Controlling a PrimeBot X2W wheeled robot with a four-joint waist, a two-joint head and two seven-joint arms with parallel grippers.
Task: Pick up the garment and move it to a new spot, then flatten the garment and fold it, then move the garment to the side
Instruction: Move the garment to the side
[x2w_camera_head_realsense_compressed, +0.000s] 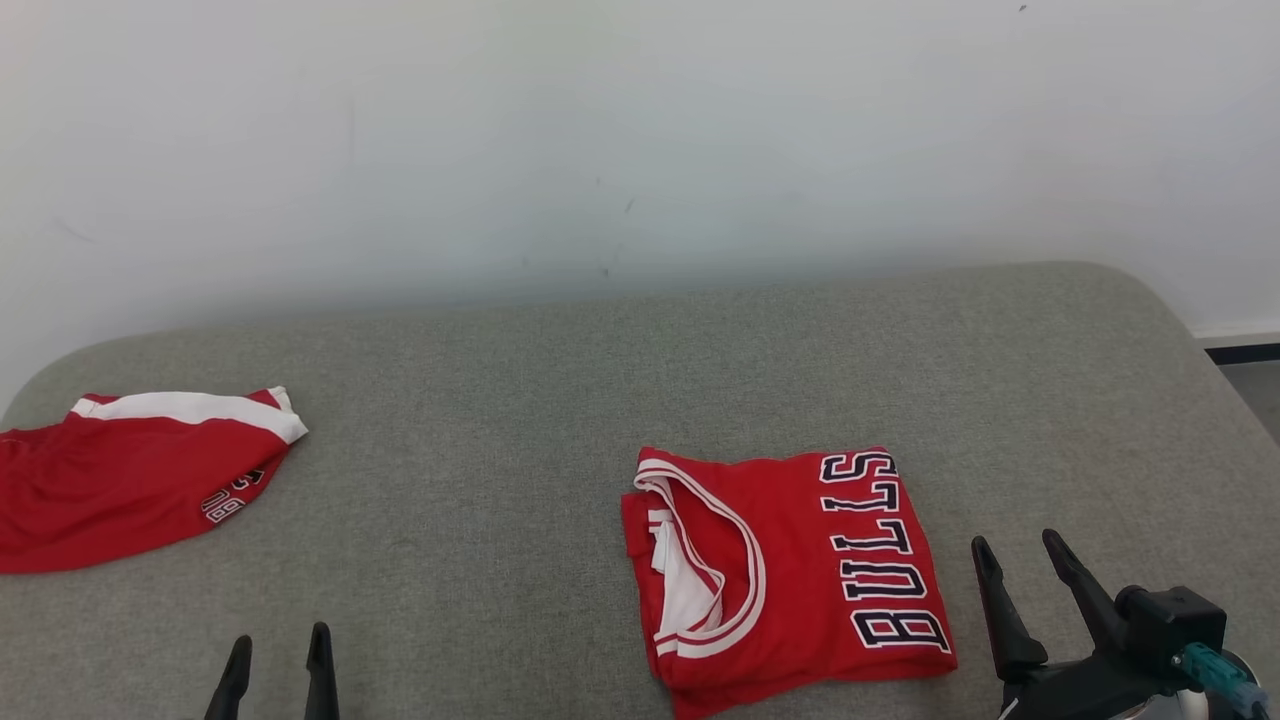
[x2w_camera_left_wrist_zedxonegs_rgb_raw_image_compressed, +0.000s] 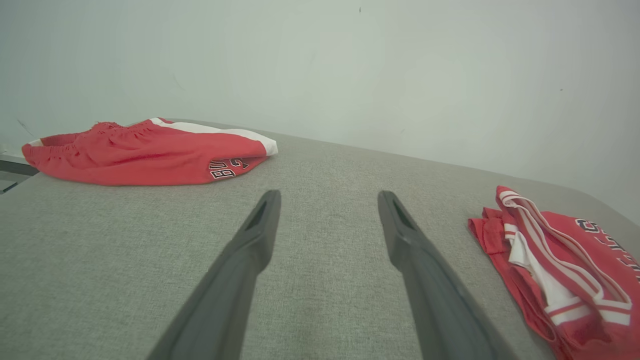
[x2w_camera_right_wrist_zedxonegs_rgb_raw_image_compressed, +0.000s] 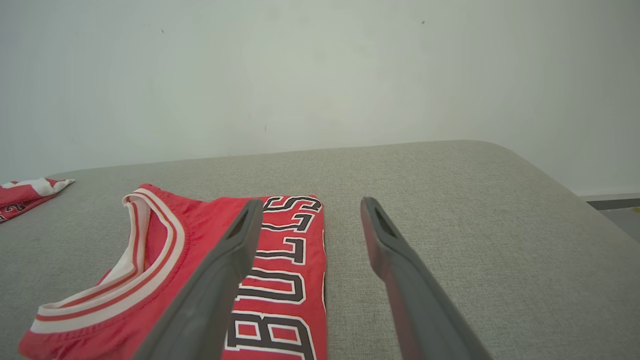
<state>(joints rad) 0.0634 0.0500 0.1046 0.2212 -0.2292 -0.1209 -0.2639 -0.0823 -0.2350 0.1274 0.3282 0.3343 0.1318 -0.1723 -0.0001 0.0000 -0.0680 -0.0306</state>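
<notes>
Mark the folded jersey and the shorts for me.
jersey (x2w_camera_head_realsense_compressed: 800, 560), head view, on the red front between collar trim and lettering.
shorts (x2w_camera_head_realsense_compressed: 120, 490), head view, on the red fabric below the white stripe.

On my bench: grey fabric-covered top (x2w_camera_head_realsense_compressed: 480, 380) with rounded far corners, backed by a plain white wall (x2w_camera_head_realsense_compressed: 640, 130) with a few small dark marks. Red shorts (x2w_camera_head_realsense_compressed: 120, 490) with a white band and dark-outlined lettering lie flat at the left edge, gathered waistband end toward the left. Past the far-right corner I see a dark baseboard strip (x2w_camera_head_realsense_compressed: 1243, 352) and a bit of grey floor (x2w_camera_head_realsense_compressed: 1258, 395).
</notes>
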